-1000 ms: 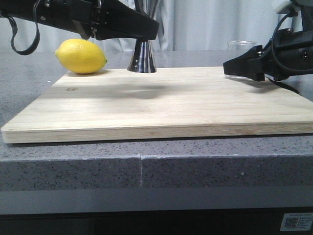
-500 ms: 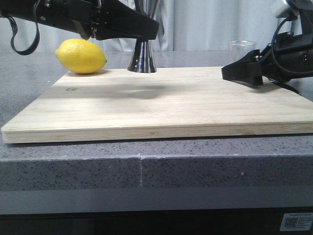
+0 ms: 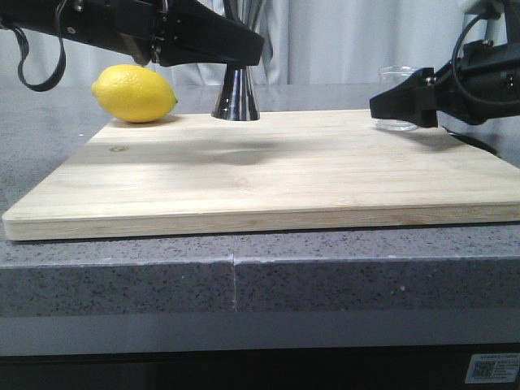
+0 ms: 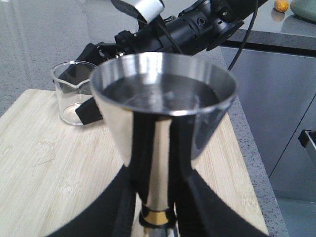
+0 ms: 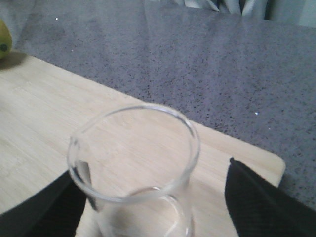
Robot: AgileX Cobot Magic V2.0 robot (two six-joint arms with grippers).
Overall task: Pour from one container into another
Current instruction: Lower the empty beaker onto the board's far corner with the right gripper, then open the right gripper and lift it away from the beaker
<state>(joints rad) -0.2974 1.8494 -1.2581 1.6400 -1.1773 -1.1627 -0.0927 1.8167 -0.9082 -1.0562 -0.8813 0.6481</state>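
Wooden board (image 3: pixel 268 175) spans the counter; lemon (image 3: pixel 135 93) at its far left corner, off the working line.

Jigger (image 3: pixel 236 93) upright at the board's far edge, left of centre, long axis vertical. Left gripper (image 4: pixel 155 195) clamped on its narrow waist at the gold band, fingers either side of the stem in the wrist view. Upper cup shows a dark reflective surface inside; liquid or just reflection, cannot tell.

Beaker (image 3: pixel 400 88) upright at the far right of the board, well apart from the jigger, axis vertical, looks empty. Right arm clearly the nearer one.

Key relation: beaker sits directly ahead of and between the fingers of the right gripper (image 5: pixel 153 197), rim level with the camera line. Jaws spread wide, wider than the glass, one dark finger each side. Small gap visible both sides, so probably no contact yet, nothing held.

Judgement: closing on the glass is the next need; centring looks adequate, thin wall calls for a gentle squeeze.
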